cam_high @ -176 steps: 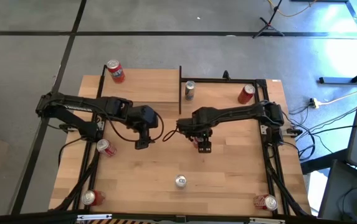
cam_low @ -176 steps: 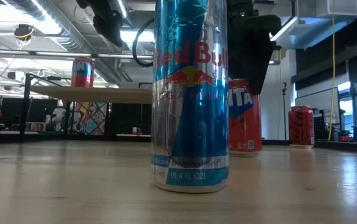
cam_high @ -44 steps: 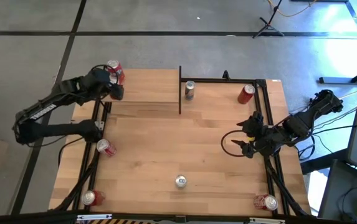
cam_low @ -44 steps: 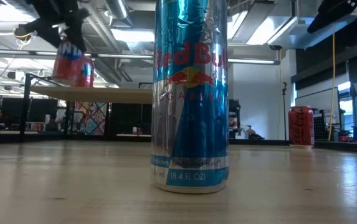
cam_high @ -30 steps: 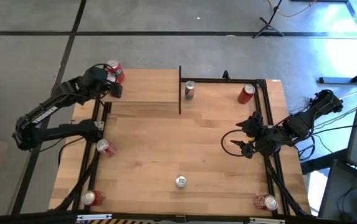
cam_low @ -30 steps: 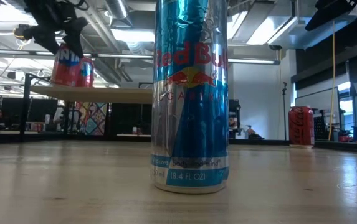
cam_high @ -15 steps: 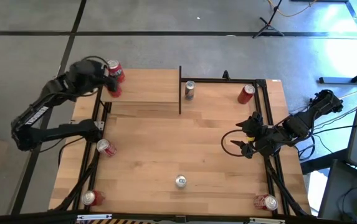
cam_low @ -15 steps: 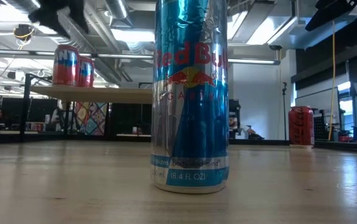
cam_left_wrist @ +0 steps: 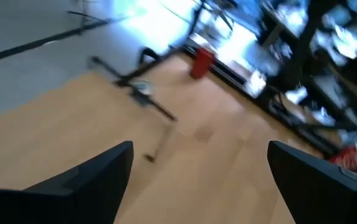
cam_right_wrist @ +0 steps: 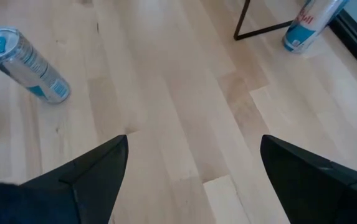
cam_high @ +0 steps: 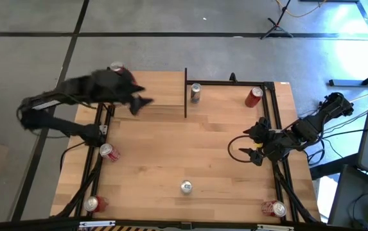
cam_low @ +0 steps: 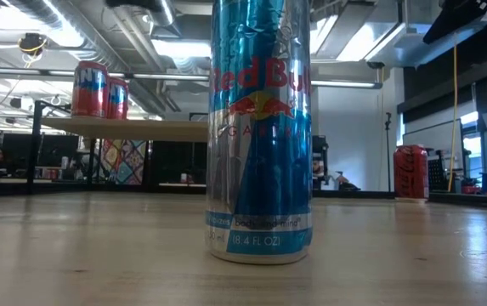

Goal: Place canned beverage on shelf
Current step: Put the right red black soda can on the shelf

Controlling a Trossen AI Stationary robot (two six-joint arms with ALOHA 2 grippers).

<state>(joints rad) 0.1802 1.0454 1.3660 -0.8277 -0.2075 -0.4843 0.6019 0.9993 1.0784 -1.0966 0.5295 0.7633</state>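
Observation:
The shelf (cam_high: pixel 164 86) is a light-wood board on black posts at the table's far left. In the low view, two red-and-blue cans (cam_low: pixel 89 87) (cam_low: pixel 117 97) stand upright on the shelf (cam_low: pixel 141 129). From above, one can's top (cam_high: pixel 115 66) shows and my left arm hides the other. My left gripper (cam_high: pixel 141 102) is open and empty over the shelf's near edge; its wrist view (cam_left_wrist: pixel 200 149) shows nothing held between the fingers. My right gripper (cam_high: pixel 251 146) is open and empty near the table's right edge.
A silver-blue can (cam_high: pixel 185 187) stands near the front edge, filling the low view (cam_low: pixel 260 127). Another silver can (cam_high: pixel 196 92) stands by the shelf's right post. Red cans sit at the far right (cam_high: pixel 254 96), left (cam_high: pixel 108 151), near left (cam_high: pixel 92 203) and near right (cam_high: pixel 273 208).
My left gripper has let go of a red-and-blue can on the shelf, risen above it, then swung toward the table's right and near side. The can stays upright on the shelf beside the other one. My right arm has risen and moved toward the table's right edge.

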